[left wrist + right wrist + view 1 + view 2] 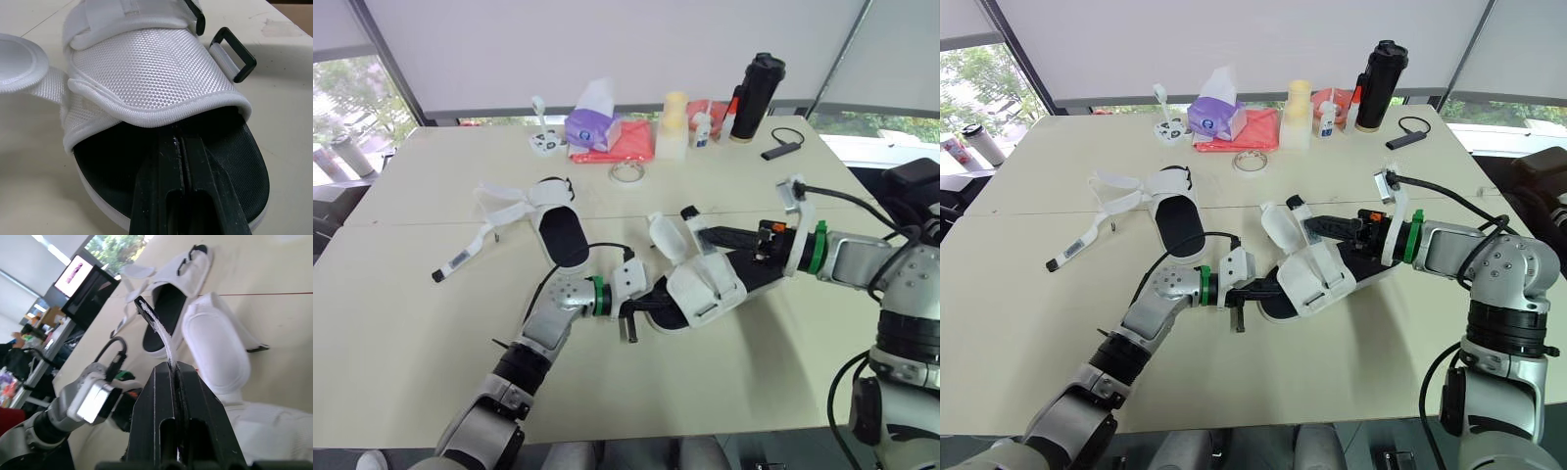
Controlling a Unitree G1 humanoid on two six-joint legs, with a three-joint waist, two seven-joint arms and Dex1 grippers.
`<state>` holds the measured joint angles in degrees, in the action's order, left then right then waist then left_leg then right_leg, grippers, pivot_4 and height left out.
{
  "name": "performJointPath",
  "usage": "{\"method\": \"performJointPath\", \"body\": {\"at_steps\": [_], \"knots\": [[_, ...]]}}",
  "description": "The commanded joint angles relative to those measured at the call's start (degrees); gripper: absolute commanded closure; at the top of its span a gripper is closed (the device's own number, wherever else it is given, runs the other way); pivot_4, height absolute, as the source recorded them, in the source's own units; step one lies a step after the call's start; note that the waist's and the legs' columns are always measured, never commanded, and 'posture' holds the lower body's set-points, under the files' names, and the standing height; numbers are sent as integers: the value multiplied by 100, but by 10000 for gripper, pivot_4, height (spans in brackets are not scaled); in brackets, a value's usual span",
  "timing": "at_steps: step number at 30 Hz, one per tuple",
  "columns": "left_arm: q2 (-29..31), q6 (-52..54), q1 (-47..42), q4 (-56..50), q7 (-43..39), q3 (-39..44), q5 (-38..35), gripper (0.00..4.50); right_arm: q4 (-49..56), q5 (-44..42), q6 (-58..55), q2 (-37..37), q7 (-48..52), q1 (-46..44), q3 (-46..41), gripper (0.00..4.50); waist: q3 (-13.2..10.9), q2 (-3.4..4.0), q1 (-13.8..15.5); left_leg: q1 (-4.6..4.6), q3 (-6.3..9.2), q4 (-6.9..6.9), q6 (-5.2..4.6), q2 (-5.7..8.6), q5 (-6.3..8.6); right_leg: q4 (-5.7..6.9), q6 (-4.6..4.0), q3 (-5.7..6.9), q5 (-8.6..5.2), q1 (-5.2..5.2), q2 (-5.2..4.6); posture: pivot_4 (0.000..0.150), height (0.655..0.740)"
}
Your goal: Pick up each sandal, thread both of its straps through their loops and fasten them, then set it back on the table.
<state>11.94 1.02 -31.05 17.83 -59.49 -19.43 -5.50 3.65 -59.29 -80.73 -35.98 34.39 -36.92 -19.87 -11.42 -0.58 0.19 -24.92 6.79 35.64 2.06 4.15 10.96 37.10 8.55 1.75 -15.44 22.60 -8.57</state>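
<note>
One white sandal with a black footbed [705, 289] lies at the table's middle between my two grippers. My left gripper [177, 142] is shut, its fingers lying on the footbed with the tips under the rim of the white upper [146, 68]; nothing shows between them. My right gripper [710, 235] reaches in from the right and is shut on a thin white strap [159, 330] with a black tip, held up above the sandal. A second sandal [560, 233] lies flat to the left, its straps [504, 209] loose and spread.
Along the table's far edge stand a purple tissue box [592, 122], red cloth [628, 143], tape roll [626, 173], pale jar [674, 125], small bottles [703, 125] and a black flask [756, 96]. A black dongle with a cable [781, 147] lies at the far right.
</note>
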Motion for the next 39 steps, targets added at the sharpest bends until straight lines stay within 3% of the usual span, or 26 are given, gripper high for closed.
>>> {"method": "performJointPath", "body": {"at_steps": [1,39], "knots": [[18,-25,37,-91,18,-23,23,45000,203,-158,37,-89,-47,-209,-152,44498,0,0,1,0,0,0,0,0,0,0,0,0,0,0,0,1500,7400],[21,9,157,-247,153,-40,23,45000,-1601,1591,1214,-367,1191,-487,1208,44498,0,0,-2,0,-1,0,0,1,0,0,0,0,0,0,0,1500,7400]]}}
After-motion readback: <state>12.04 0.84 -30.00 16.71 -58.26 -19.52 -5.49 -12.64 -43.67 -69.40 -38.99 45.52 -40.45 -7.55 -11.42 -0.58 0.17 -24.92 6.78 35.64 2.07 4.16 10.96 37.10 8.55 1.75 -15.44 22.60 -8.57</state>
